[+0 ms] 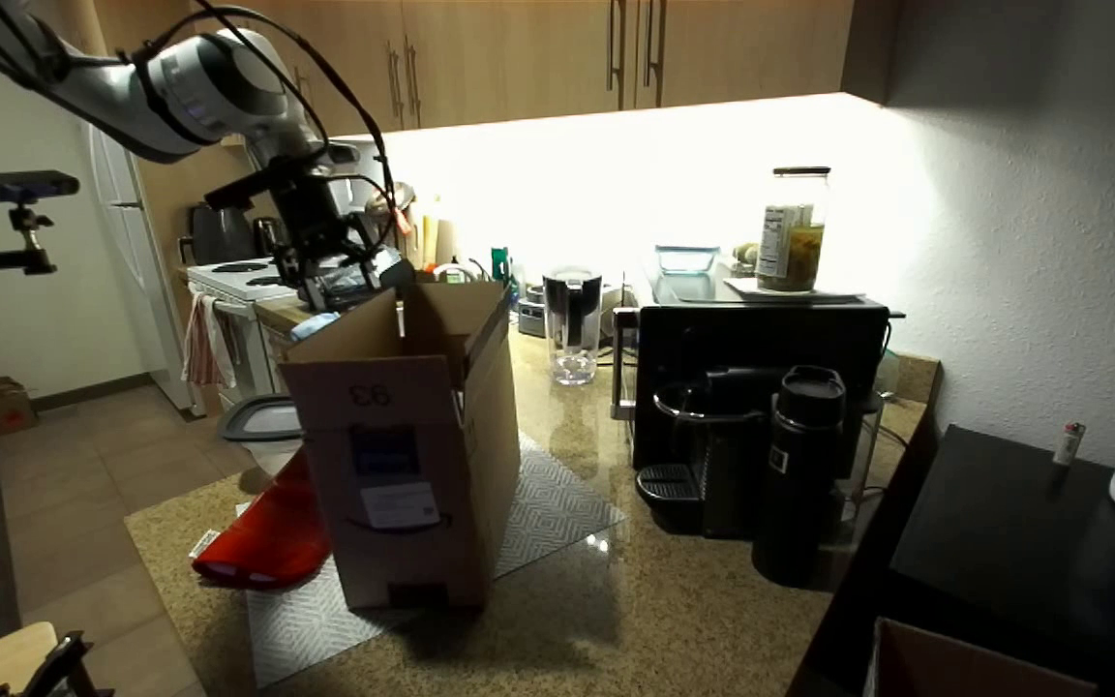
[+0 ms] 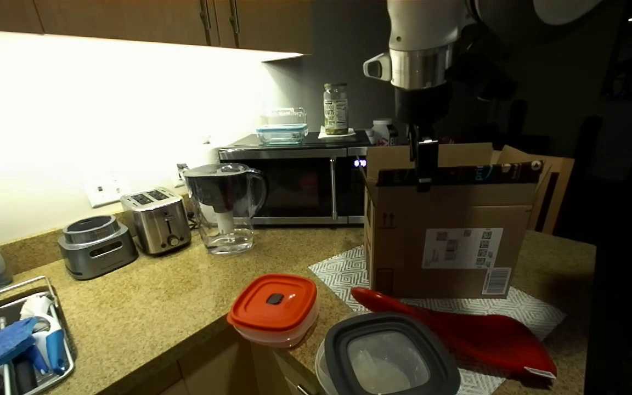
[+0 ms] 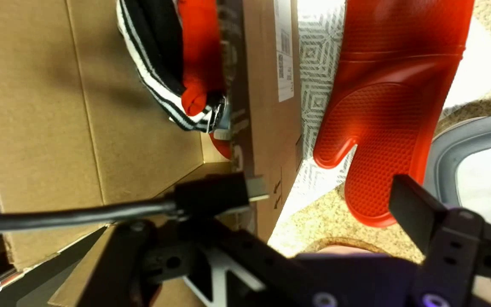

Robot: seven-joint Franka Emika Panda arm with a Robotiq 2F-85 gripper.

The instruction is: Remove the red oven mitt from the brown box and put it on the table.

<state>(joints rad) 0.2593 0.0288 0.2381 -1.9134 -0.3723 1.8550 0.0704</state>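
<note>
The red oven mitt (image 1: 272, 532) lies on the mat and table beside the brown box, outside it. It also shows in an exterior view (image 2: 480, 337) and the wrist view (image 3: 392, 115). The brown box (image 1: 403, 397) stands upright with open top flaps; it also shows in an exterior view (image 2: 398, 236). The speckled table (image 1: 596, 600) carries the pale patterned mat (image 1: 557, 513). My gripper (image 1: 343, 281) is open at the box's upper edge, on the mitt's side. In the wrist view, the gripper (image 3: 326, 192) has nothing between its fingers.
Inside the box are a striped black-and-white cloth (image 3: 156, 76) and another red item (image 3: 203, 47), partly hidden. A black cable (image 3: 100, 217) crosses near the left finger. A grey-lidded container (image 2: 387, 351) and red-lidded container (image 2: 275, 307) stand near the mitt.
</note>
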